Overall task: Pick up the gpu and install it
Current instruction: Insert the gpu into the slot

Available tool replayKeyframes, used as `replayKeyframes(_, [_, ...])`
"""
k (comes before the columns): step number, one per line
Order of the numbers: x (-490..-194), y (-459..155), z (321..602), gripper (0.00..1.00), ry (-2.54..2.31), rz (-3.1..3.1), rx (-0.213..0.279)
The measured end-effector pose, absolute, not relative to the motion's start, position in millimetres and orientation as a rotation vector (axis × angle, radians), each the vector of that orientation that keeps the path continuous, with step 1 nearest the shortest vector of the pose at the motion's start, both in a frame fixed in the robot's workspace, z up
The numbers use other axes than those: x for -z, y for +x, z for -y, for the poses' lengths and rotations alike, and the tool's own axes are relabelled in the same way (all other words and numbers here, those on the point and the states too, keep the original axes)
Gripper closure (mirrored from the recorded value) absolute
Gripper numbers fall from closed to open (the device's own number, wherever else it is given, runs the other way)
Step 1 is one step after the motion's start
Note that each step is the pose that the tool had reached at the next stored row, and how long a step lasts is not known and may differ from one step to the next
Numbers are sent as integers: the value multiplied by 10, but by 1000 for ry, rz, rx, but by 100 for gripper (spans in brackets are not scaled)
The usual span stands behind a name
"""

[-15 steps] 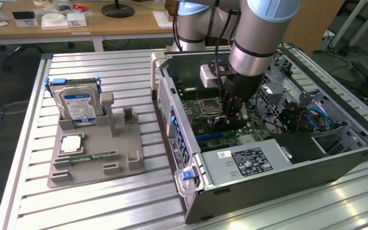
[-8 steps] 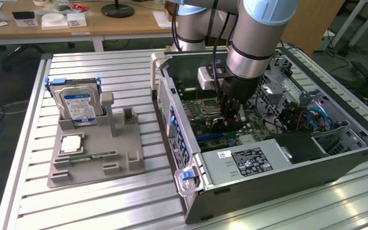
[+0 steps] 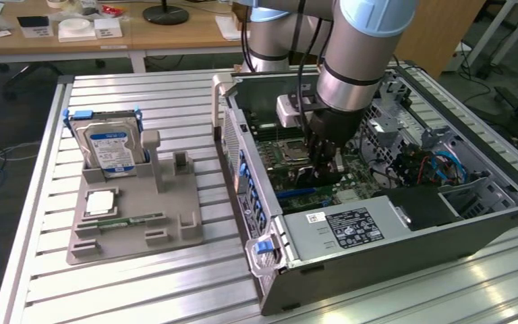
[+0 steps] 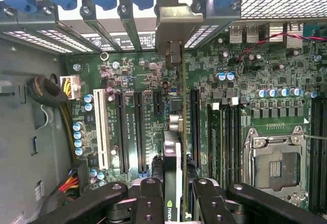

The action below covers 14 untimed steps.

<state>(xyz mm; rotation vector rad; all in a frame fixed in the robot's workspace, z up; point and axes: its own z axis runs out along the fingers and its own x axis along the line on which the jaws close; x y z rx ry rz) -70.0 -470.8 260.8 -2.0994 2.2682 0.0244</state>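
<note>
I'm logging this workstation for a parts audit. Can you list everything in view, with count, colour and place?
computer case: one, dark grey, open, on the table at the exterior view's right
motherboard: one, green, inside the case
power supply: one, silver, inside the case
gpu: one, dark with silver bracket, edge-on over the motherboard
holder tray: one, grey, on the table at the exterior view's left
hard drive: one, silver with blue label, upright in the tray
RAM stick: one, green, flat on the tray
square chip: one, silver, flat on the tray
table: one, silver, slatted
arm: one, silver and light blue, down inside the case
pincer: one, black, shut on the gpu
</note>
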Motion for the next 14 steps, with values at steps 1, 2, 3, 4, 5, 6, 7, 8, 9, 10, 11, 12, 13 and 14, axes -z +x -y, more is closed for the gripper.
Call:
replayKeyframes(1, [-2606,-705,4708,73,-2099,-2268,-24])
replayKeyframes(2, [-2605,-709,4708,73,-2099,-2268,-24])
replayKeyframes(3, [-2605,-713,4708,73,-2099,-2268,-25])
replayKeyframes(4, [-2604,-717,4708,73,-2099,-2268,-25])
replayKeyframes(5, [-2603,-722,4708,73,-2099,-2268,-24])
replayKeyframes(6, [-2603,-728,4708,73,-2099,-2268,-25])
replayKeyframes(7, [-2603,-734,4708,73,-2099,-2268,-24])
replayKeyframes(8, [-2602,-739,4708,73,-2099,-2268,-25])
replayKeyframes(9, [-2601,-743,4708,73,-2099,-2268,-25])
replayKeyframes(10, [-2600,-746,4708,73,-2099,-2268,-24])
replayKeyframes(11, [-2600,-748,4708,73,-2099,-2268,-24])
replayKeyframes(12, [-2600,-748,4708,73,-2099,-2268,-24])
replayKeyframes(13, [-2600,-748,4708,73,-2099,-2268,-24])
replayKeyframes(14, [-2599,-749,4708,73,-2099,-2268,-24])
